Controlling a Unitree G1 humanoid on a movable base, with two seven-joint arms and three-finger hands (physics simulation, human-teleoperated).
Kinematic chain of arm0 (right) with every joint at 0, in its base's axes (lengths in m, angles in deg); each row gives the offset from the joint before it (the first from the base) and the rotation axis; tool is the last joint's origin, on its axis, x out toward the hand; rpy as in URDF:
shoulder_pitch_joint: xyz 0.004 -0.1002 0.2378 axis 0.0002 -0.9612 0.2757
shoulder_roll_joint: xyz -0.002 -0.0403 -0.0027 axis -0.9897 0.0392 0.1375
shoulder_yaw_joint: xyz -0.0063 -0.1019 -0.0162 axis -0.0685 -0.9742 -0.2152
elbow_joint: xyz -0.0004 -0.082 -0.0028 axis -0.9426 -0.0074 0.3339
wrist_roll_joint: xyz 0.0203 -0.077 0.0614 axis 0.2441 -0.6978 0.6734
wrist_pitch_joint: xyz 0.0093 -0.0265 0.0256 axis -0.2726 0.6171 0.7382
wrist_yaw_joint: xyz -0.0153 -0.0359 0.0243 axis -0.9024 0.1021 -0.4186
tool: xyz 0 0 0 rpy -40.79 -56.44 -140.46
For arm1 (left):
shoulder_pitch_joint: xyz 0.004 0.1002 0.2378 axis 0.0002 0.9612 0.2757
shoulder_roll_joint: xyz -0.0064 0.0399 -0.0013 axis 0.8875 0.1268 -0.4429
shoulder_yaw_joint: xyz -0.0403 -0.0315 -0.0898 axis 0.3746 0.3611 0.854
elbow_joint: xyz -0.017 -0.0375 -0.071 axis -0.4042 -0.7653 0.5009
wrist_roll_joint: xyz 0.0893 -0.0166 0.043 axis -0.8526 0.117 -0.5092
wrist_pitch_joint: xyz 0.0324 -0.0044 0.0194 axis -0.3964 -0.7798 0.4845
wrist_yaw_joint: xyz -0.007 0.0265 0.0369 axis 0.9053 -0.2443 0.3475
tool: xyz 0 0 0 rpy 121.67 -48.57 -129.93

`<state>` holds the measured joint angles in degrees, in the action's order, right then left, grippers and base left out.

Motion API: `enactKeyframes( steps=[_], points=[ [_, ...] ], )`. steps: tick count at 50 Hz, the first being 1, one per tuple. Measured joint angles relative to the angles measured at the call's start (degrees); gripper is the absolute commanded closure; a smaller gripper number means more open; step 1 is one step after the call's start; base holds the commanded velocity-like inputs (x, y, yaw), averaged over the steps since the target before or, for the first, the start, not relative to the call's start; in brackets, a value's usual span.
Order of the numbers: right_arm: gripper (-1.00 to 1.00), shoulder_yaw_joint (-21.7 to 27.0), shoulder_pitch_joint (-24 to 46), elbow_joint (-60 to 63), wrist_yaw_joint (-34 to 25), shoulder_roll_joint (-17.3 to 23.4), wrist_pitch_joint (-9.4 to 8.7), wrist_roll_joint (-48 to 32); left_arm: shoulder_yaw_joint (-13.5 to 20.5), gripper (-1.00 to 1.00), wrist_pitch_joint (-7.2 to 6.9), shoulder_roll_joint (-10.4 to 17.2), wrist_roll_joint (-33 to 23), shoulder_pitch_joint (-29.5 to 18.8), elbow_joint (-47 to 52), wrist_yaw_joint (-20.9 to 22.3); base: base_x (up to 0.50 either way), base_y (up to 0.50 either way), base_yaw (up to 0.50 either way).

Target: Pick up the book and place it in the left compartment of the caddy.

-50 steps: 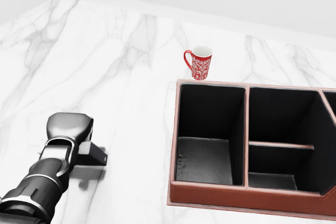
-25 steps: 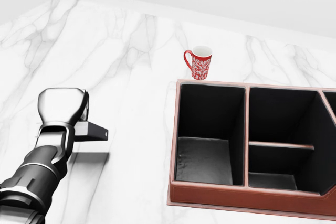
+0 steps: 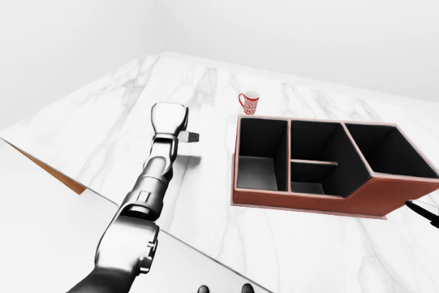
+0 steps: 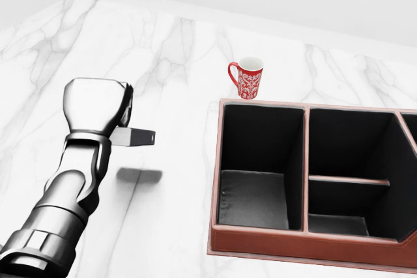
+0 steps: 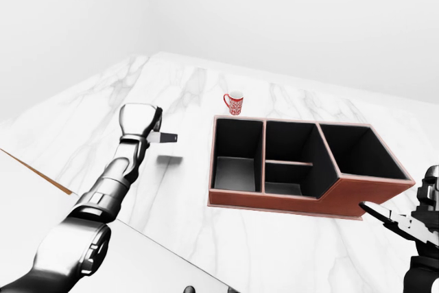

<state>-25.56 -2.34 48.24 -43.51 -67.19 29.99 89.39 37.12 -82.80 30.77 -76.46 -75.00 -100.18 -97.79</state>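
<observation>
Lifting since earlier, left hand (image 4: 98, 110) hovers above counter (image 4: 163, 63), beside caddy (image 4: 260, 236).

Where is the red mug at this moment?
In the head view the red mug stands upright on the marble counter, just above the top rim of the caddy, near its left compartment.

The glossy silver-and-black left arm (image 4: 68, 203) stretches up from the lower left of the head view, its rounded metallic left hand (image 4: 98, 110) raised, the dark grey book it holds jutting right. In the right-eye view's bottom right corner, the dark right hand (image 5: 410, 222) hangs low, fingers (image 5: 376, 213) spread.
</observation>
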Motion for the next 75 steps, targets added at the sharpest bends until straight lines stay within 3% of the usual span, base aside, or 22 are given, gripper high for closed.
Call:
enactKeyframes(
  steps=[18, 42, 57, 75],
  points=[
    [-1.0, 0.0, -0.1, 0.2, 0.0, -0.1, 0.0, 0.0, 1.2, 1.0, 0.0, -3.1, -6.3, 8.6, 30.0, 11.4, 0.0, 0.0, 0.0],
    [-1.0, -0.1, -0.1, 0.2, -0.3, -0.2, 0.0, -0.2, -0.3, 1.0, 0.22, -8.9, -14.2, 15.9, 56.7, 26.2, 0.0, 0.0, 0.0],
    [-1.0, -0.2, -0.1, 0.2, -0.4, -0.3, 0.0, -0.2, -2.7, 1.0, 1.87, -12.6, -16.9, 19.5, 65.5, 30.4, 0.0, 0.0, 0.0],
    [-1.0, -0.3, -0.2, 0.3, -0.5, -0.4, 0.0, -0.2, -6.8, 1.0, 5.41, -16.6, -19.0, 23.7, 72.4, 32.6, 0.0, 0.0, 0.0]
  ],
)
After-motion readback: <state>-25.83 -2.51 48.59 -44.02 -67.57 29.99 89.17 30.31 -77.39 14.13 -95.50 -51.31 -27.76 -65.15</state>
